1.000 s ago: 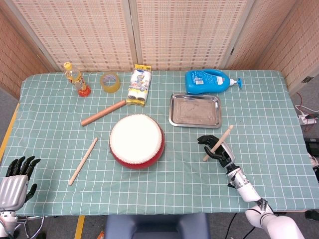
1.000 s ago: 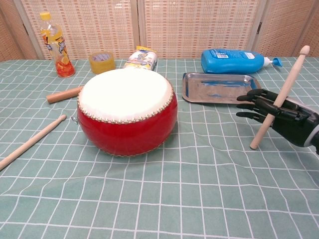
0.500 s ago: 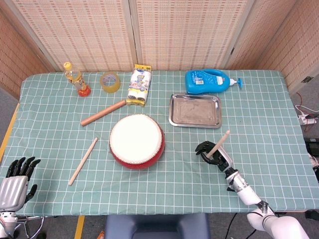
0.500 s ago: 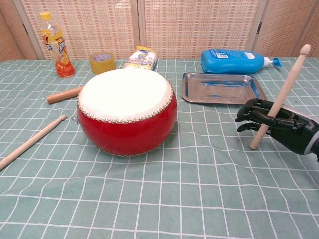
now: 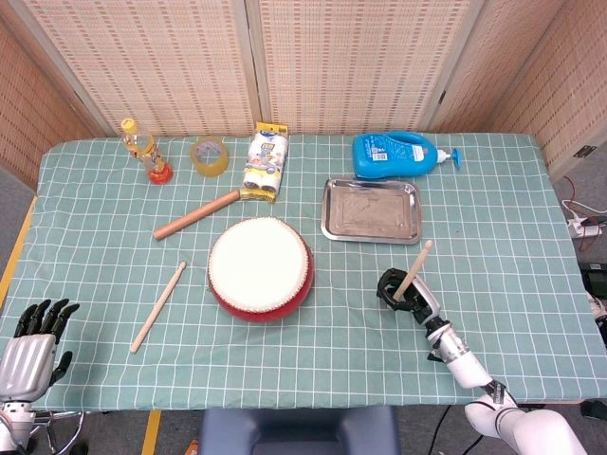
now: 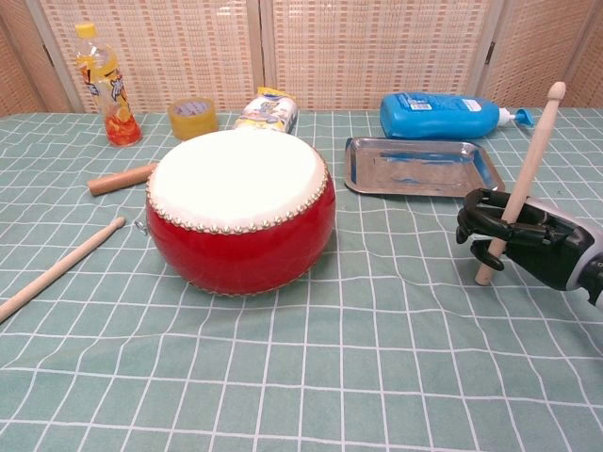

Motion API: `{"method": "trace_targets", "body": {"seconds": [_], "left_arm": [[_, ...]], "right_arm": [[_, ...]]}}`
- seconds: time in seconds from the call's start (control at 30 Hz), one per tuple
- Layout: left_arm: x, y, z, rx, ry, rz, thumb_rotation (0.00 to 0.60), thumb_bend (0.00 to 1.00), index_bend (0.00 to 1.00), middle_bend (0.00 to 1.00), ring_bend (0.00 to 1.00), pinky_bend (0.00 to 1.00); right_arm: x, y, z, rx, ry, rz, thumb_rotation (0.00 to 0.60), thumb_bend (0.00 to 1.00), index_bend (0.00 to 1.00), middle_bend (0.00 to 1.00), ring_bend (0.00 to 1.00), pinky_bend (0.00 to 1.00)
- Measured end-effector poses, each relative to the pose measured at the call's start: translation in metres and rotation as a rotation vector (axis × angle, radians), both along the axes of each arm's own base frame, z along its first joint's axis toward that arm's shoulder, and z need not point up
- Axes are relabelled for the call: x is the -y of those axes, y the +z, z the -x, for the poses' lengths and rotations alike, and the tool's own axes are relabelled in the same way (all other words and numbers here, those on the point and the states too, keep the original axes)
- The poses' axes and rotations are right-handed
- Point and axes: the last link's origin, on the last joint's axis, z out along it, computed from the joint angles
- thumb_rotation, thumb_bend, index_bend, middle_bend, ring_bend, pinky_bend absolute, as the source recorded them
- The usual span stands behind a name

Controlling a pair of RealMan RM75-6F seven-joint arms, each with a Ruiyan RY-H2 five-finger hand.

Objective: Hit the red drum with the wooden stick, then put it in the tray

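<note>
Right hand now curled tight around the wooden stick, fingers closed where a second ago they stood spread beside the shaft. Holds the stick near its lower end, tilted steeply, rounded tip up and leaning toward the far edge of the table, butt end just above or touching the green checked cloth; cannot tell which. Sits toward the right front part of the table, in front of the metal tray, and has pulled slightly nearer the front edge since then. Means the grasp looks settled, so the strike can come next.

Red drum with its pale skin stands mid-table, well apart to the left of the hand, not yet struck as far as can be judged. Needs a sideways reach across the cloth and a downward swing of the tip. Tray lies bare behind the hand, near the blue detergent bottle at the far edge.

Left hand at the front left corner, fingers apart, holding nothing. Second drumstick lies flat left of the drum, untouched, with a thicker wooden rod beyond it.
</note>
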Motion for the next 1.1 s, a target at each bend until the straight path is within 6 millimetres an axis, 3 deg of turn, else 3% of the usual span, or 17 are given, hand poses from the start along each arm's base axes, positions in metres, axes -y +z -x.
{"method": "trace_targets", "body": {"seconds": [0.3,0.47,0.6,0.7,0.93,1.1], "left_arm": [[-0.0004,-0.0014,0.0008,0.005,0.003,0.010,0.600,0.32,0.17,0.09,0.00,0.03],[-0.0002,-0.0018,0.0015,0.012,0.011,0.020,0.600,0.32,0.17,0.09,0.00,0.03],[-0.0004,-0.0021,0.0013,0.015,0.014,0.027,0.600,0.32,0.17,0.09,0.00,0.03],[-0.0007,-0.0023,0.0009,0.014,0.013,0.029,0.600,0.32,0.17,0.09,0.00,0.02],[-0.0017,-0.0034,-0.0001,0.011,0.008,0.031,0.600,0.32,0.17,0.09,0.00,0.02],[-0.0019,-0.0039,0.0000,0.011,0.008,0.033,0.600,0.32,0.17,0.09,0.00,0.02]], "right_arm": [[-0.0006,0.0044,-0.0024,0.034,0.006,0.028,0.600,0.43,0.61,0.63,0.53,0.83],[-0.0007,0.0038,-0.0021,0.027,0.006,0.027,0.600,0.14,0.58,0.63,0.53,0.83],[-0.0011,0.0029,-0.0023,0.011,0.015,0.022,0.577,0.01,0.58,0.63,0.54,0.83],[-0.0012,0.0029,-0.0022,0.010,0.015,0.020,0.574,0.00,0.60,0.64,0.57,0.85],[-0.0007,0.0028,-0.0003,-0.010,0.006,0.027,0.586,0.00,0.78,0.81,0.74,0.94],[-0.0002,0.0022,0.0008,-0.024,-0.004,0.036,0.589,0.00,0.81,0.86,0.82,1.00]]}}
